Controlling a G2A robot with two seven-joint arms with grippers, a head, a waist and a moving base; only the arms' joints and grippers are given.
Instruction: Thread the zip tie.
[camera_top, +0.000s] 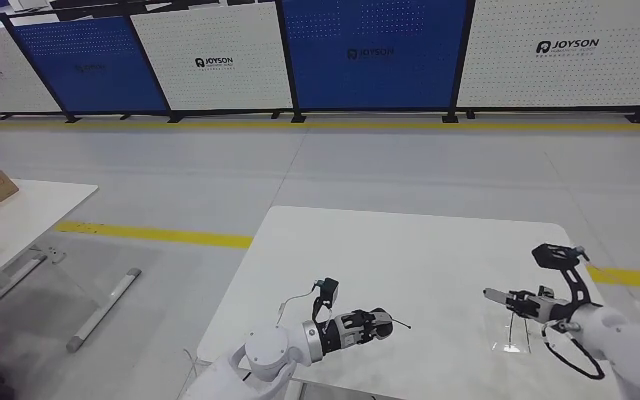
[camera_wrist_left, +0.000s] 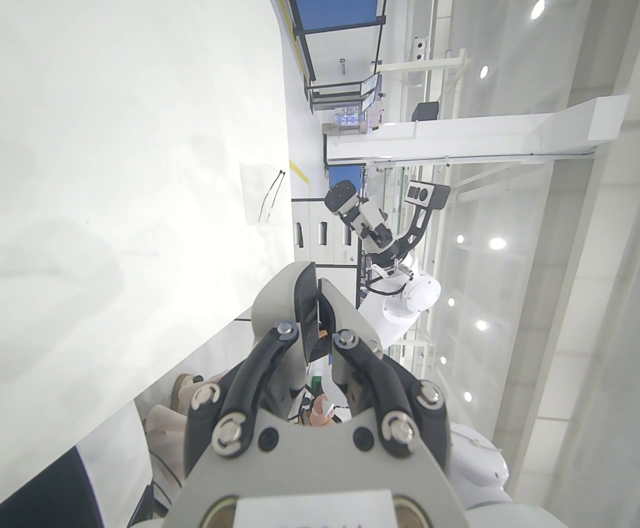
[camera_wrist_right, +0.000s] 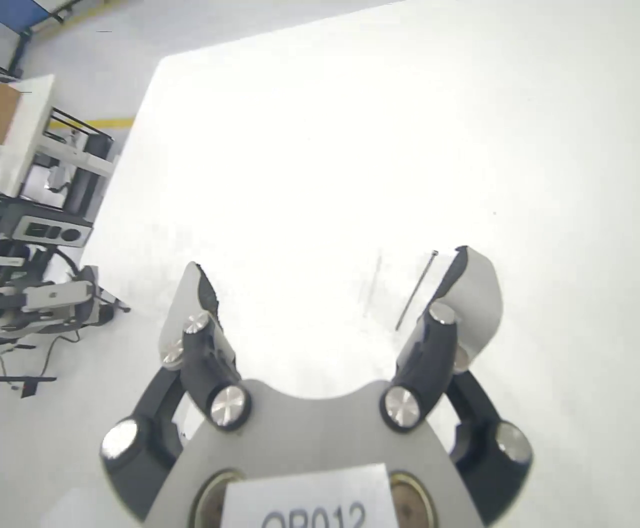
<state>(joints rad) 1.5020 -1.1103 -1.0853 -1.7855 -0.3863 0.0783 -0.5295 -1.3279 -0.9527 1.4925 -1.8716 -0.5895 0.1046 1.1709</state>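
Zip tie (camera_top: 402, 324) sticks out of the left gripper (camera_top: 388, 322), which is pinched tight on it, the arm held well above the table's (camera_top: 400, 250) near edge. The right gripper (camera_wrist_right: 330, 260) hangs spread wide above a second zip tie (camera_wrist_right: 416, 291) lying flat.

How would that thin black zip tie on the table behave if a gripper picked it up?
Probably very light and bendy: the zip tie is a long, thin strip. Unlikely to roll, since it lies flat. Perhaps fiddly to pinch off the smooth table.
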